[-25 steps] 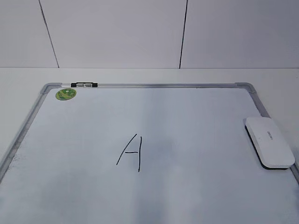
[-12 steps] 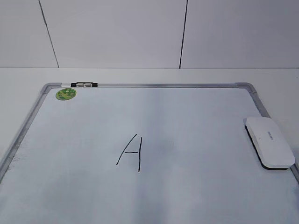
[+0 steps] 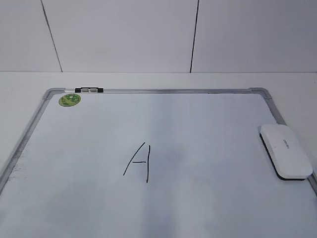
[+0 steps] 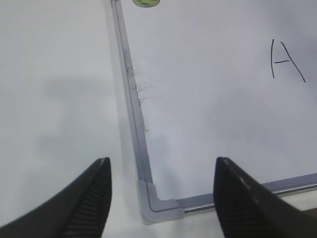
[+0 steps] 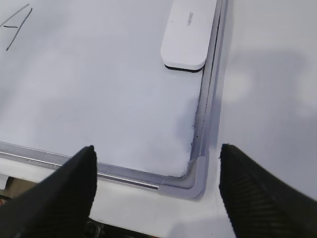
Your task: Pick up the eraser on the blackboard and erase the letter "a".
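The eraser [image 3: 286,151], a flat white block with a dark underside, lies on the blackboard [image 3: 173,91] by its right frame; the right wrist view shows it too [image 5: 189,33]. A tall angular capital "A" [image 3: 139,162] is drawn mid-board. No small lowercase "a" shows in any view. My left gripper [image 4: 162,164] is open and empty above the board's near left corner [image 4: 156,206]. My right gripper [image 5: 157,148] is open and empty above the near right corner [image 5: 195,181], well short of the eraser. Neither gripper shows in the exterior view.
A small black-and-white marker [image 3: 89,90] lies on the far frame beside the round green sticker [image 3: 70,100]. White table surrounds the board. A white panelled wall stands behind. The table's front edge shows below the right gripper [image 5: 124,225].
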